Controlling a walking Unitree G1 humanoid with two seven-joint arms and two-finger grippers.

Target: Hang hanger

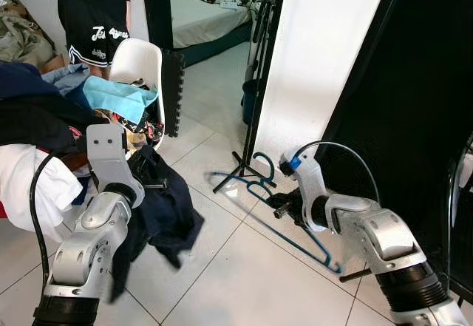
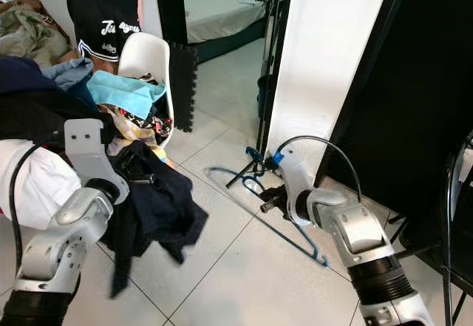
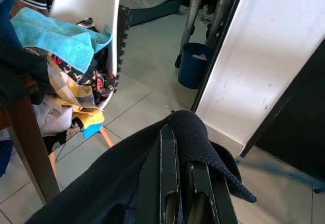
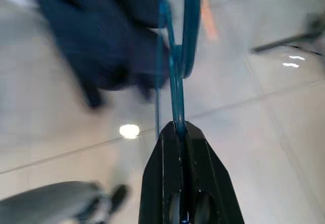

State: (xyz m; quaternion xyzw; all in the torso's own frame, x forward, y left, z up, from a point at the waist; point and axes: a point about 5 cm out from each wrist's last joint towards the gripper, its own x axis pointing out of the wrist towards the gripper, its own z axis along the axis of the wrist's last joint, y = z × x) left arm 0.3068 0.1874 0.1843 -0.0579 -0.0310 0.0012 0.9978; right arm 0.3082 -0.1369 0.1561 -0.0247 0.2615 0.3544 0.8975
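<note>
My right gripper [image 4: 179, 128] is shut on the thin wire of a teal hanger [image 1: 258, 186], held low over the tiled floor with its hook [image 1: 264, 165] pointing toward a black stand. In the right wrist view the hanger [image 4: 175, 76] runs straight out from between the closed fingers. To the left, my left gripper [image 3: 177, 132] is shut on a dark navy garment [image 1: 167, 216]. The cloth drapes over the fingers and hangs down beside a chair. The left fingertips are partly hidden under the fabric [image 3: 195, 132].
A white chair [image 1: 140, 60] piled with clothes stands at the left, and a person in black shorts [image 1: 92, 8] is behind it. A tall white panel [image 1: 318, 60] leans by a black tripod stand [image 1: 244, 167]. A blue bin [image 3: 195, 64] and a bed [image 1: 199, 15] lie further back.
</note>
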